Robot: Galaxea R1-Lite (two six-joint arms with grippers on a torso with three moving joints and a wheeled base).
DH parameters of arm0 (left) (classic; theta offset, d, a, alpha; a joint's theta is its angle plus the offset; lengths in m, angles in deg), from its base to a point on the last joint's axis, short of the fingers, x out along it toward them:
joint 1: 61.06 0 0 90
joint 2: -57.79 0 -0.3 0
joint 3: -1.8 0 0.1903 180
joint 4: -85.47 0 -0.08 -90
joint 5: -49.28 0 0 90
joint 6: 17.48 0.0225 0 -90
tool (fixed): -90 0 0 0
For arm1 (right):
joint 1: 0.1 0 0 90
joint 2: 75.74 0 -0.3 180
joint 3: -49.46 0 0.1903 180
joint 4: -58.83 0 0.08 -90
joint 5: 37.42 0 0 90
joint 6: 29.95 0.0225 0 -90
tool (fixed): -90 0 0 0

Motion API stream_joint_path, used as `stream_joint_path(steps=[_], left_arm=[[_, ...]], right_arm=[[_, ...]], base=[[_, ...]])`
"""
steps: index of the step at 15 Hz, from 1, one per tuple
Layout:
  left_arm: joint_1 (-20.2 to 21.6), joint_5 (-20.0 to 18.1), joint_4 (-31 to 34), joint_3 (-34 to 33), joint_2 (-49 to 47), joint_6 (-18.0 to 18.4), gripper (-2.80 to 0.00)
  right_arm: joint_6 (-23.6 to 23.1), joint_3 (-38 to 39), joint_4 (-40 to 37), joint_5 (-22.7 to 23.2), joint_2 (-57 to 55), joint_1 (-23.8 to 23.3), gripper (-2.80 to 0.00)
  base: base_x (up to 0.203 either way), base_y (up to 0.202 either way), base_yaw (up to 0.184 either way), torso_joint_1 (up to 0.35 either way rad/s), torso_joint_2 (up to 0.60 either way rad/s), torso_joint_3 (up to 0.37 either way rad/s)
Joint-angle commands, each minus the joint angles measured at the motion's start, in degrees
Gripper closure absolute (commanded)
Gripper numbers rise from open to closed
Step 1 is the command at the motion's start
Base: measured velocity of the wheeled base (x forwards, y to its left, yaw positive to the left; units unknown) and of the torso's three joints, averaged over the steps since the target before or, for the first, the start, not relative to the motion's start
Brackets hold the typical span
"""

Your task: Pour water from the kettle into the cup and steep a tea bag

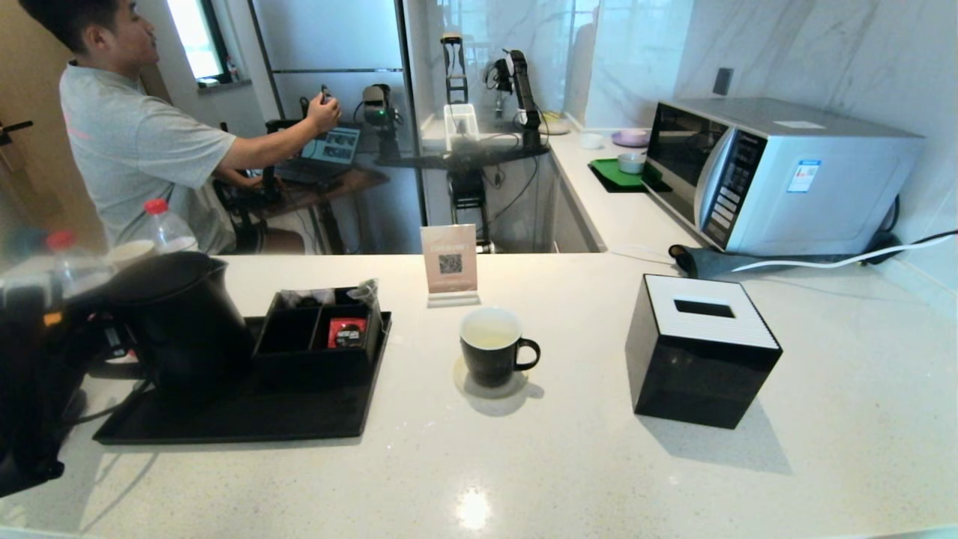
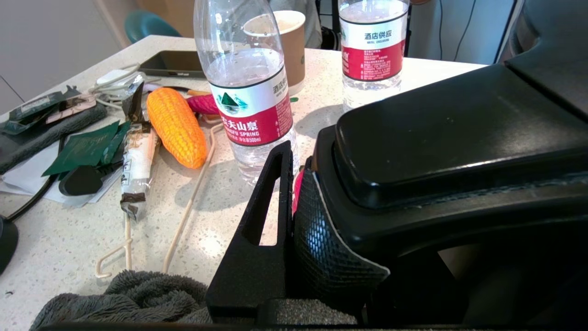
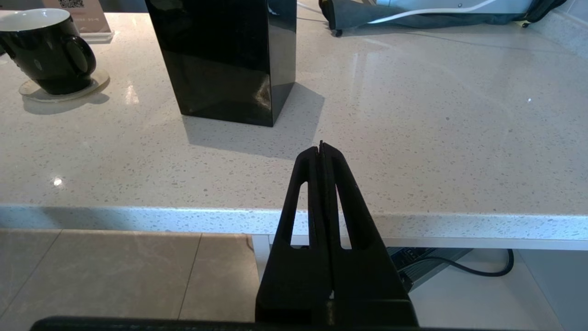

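Observation:
The matte black kettle (image 1: 179,322) stands on the black tray (image 1: 224,428) at the left. My left gripper (image 1: 78,329) is at its loop handle. In the left wrist view the handle (image 2: 450,138) fills the space beside the one visible finger (image 2: 271,193), whose mesh pad is pressed and bent against it; the left gripper (image 2: 303,179) is shut on the kettle. The black cup (image 1: 492,348) with a white inside stands upright on a coaster mid-counter, also seen as the cup (image 3: 46,50). My right gripper (image 3: 321,147) is shut and empty, just off the counter's front edge. A tea bag sachet shows in the organiser box.
A black organiser box (image 1: 318,333) with a red-and-black sachet (image 1: 346,332) sits on the tray. A black tissue box (image 1: 700,348) stands right of the cup, a QR sign (image 1: 449,263) behind it, a microwave (image 1: 778,172) far right. Water bottles (image 2: 248,87), a paper cup (image 2: 291,41) and clutter lie beyond the kettle.

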Motion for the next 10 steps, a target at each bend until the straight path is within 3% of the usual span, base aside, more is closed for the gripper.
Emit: stream_joint_path(steps=[1, 3, 4, 10], left_arm=[[-0.07, -0.02, -2.56, -0.13, -0.25, 0.06, 0.00], [-0.17, -0.02, -2.56, -0.33, -0.17, 0.06, 0.00], [-0.17, -0.02, -2.56, -0.48, -0.17, 0.06, -2.80], [-0.08, -0.02, -2.56, -1.32, 0.32, 0.11, -2.80]], right_arm=[[0.00, 0.00, 0.00, 0.02, -0.07, 0.02, 0.00], [0.00, 0.00, 0.00, 0.02, -0.07, 0.02, 0.00], [0.00, 0.00, 0.00, 0.02, -0.07, 0.02, 0.00], [0.00, 0.00, 0.00, 0.02, -0.07, 0.02, 0.00]], base=[[0.000, 0.000, 0.000, 0.000, 0.00, 0.000], [0.000, 0.000, 0.000, 0.000, 0.00, 0.000], [0.000, 0.000, 0.000, 0.000, 0.00, 0.000], [0.000, 0.000, 0.000, 0.000, 0.00, 0.000]])
